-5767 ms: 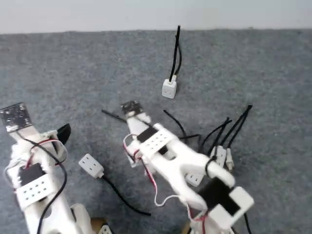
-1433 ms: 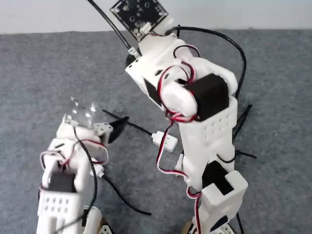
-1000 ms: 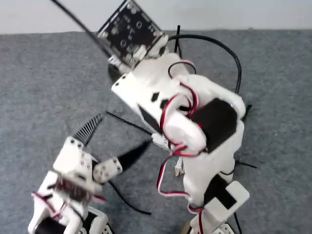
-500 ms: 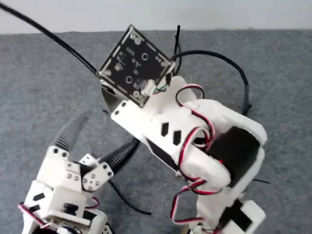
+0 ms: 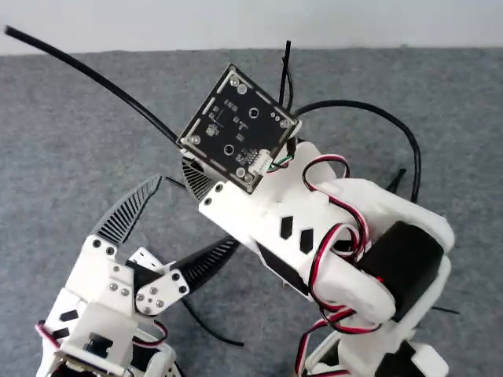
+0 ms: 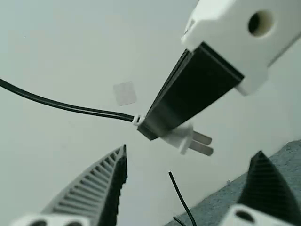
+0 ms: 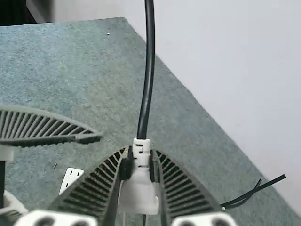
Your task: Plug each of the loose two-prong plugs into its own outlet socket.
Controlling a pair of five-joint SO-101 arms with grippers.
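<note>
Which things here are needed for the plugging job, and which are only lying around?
For the job: plug, held by the right gripper; socket; open left gripper.
Just lying about: mat; wall patch; wire ends, owner unclear.

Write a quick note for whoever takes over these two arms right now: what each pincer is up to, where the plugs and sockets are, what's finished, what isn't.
Right pincer: shut on a white two-prong plug, held up in the air, with its black cord trailing away.
Left pincer: open and empty, raised, with the held plug in front of it.
A white socket block lies on the grey carpet below the pincers.
Done: no plug is seen seated in a socket.
Left: seat the held plug. I cannot tell about other plugs and sockets, since the arms cover much of the carpet.
</note>
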